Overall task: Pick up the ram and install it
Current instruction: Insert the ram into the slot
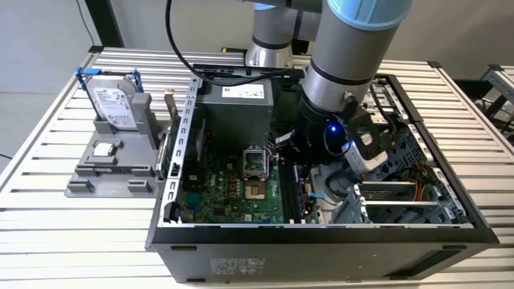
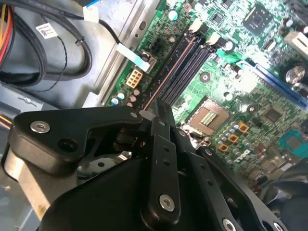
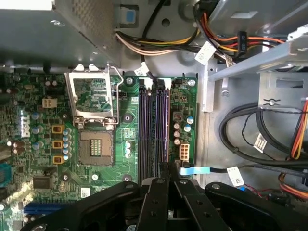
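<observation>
Second wrist view: the gripper stands low over the memory slots, its jaws drawn together on a thin board edge. I judge this to be the ram, seen edge-on as a pale line running away from the fingertips along the outermost slot, on the side away from the processor socket. Whether it is fully seated cannot be told.

Exterior view: the arm reaches down into the open computer case on the bench, right of the motherboard's centre in the exterior view.

Handling assessment: the ram is probably light, stiff and thin, and fragile at its chips and contact edge. It is best held by the long upper edge near mid-length, kept upright and square to the slot. Any tilt risks binding.
</observation>
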Controlling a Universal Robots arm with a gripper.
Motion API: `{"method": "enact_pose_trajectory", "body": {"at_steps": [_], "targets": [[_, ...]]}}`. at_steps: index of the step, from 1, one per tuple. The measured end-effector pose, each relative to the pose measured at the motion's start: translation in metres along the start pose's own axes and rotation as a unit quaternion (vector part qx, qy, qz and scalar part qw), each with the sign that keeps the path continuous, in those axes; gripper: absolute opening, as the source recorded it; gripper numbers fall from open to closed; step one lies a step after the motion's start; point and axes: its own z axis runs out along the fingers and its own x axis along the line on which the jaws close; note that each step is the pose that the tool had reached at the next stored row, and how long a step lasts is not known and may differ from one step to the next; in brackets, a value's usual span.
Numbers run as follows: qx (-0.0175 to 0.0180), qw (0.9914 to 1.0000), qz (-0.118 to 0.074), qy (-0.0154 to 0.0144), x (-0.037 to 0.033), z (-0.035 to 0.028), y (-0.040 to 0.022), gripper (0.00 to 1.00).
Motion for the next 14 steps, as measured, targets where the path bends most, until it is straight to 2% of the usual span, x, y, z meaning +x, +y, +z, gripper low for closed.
{"method": "enact_pose_trajectory", "body": {"at_steps": [3, 5, 11, 14], "targets": [[-0.0002, 0.99961, -0.028, 0.0001, 0.0, 0.0, 0.0, 0.0], [-0.0004, 0.99893, -0.046, 0.0002, 0.0, 0.0, 0.0, 0.0], [-0.0007, 0.99568, -0.093, 0.0005, 0.0, 0.0, 0.0, 0.0], [-0.0008, 0.99366, -0.112, 0.0006, 0.0, 0.0, 0.0001, 0.0]]}}
